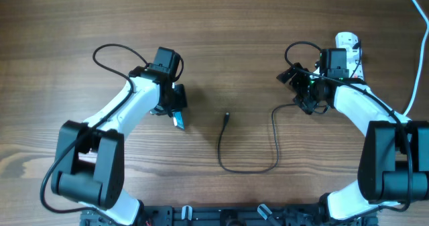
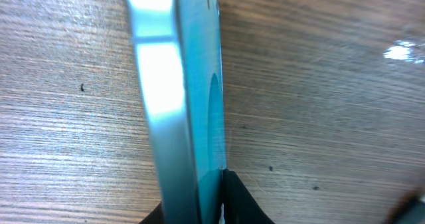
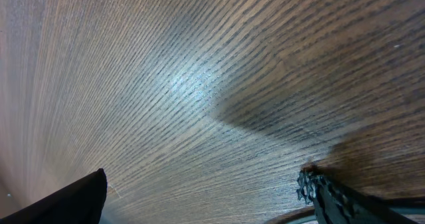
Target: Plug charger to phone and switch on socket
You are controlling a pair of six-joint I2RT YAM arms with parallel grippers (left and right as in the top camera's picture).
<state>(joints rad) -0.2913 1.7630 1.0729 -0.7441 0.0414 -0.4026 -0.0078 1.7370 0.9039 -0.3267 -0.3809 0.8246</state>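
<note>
Seen from above, a dark wooden desk point(image 1: 221, 25) carries two white robot arms reaching in from the bottom edge.

On the left, the left hand point(image 1: 174, 105) has the phone point(image 1: 179, 121) between its fingers. The left wrist view shows the phone standing on its thin edge, with its pale blue screen turned to the right. A dark fingertip point(image 2: 239, 201) touches the screen side low down. The hand is closed to a narrow gap that matches the phone's thickness, and it appears to be gripping the phone.

In the middle, just to the right of the phone, lies the charger point(image 1: 224, 152). It is a thin black cable with its small connector tip point(image 1: 227, 117) pointing up the desk, near the phone but not touching it. The cable loops down, runs right, then climbs towards the right arm, where its far end passes out of sight.

On the right, the right hand point(image 1: 305, 95) hovers spread fully wide and holds nothing. Its wrist view shows wood and part of the black cable between the fingers. Behind it at the desk's far right lies the socket point(image 1: 346, 39), partly hidden by the arm.

The step in hand seems to be presenting the phone for plugging. To do it well, the left hand should keep the phone steady with its port facing the connector. The right hand should take the cable just behind its tip.
</note>
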